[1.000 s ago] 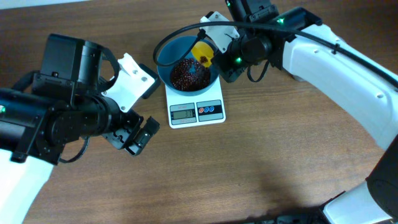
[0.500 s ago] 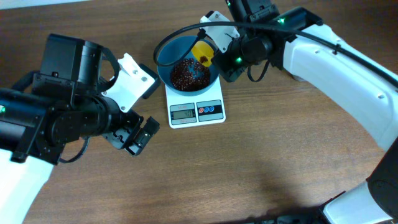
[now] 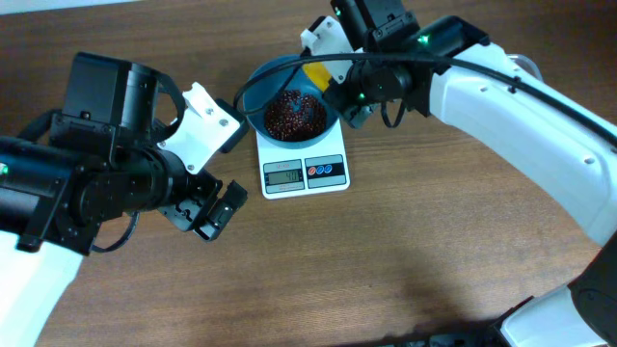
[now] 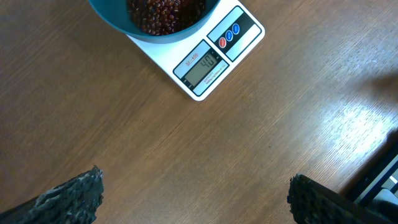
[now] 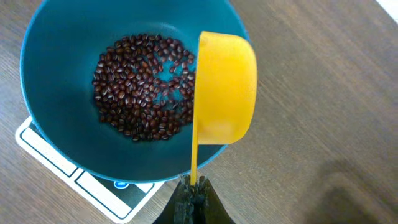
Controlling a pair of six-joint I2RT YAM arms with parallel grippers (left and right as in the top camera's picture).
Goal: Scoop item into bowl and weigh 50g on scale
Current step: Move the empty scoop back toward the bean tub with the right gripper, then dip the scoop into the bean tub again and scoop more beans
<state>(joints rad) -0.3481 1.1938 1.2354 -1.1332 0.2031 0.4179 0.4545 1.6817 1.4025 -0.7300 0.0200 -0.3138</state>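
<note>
The teal-blue bowl stands on the white scale and holds a heap of dark red-brown beans. The bowl, the beans and a corner of the scale also show in the right wrist view. My right gripper is shut on the handle of a yellow scoop, held over the bowl's rim, turned on its side; it also shows overhead. My left gripper is open and empty, left of the scale. The left wrist view shows the scale display and the bowl.
The wooden table also carries a clear container, partly hidden behind my right arm. My left arm's black and white body fills the left side. My right arm reaches in from the right edge.
My right gripper has turned a little with the scoop, still at the bowl's rim. The left arm has not moved.
</note>
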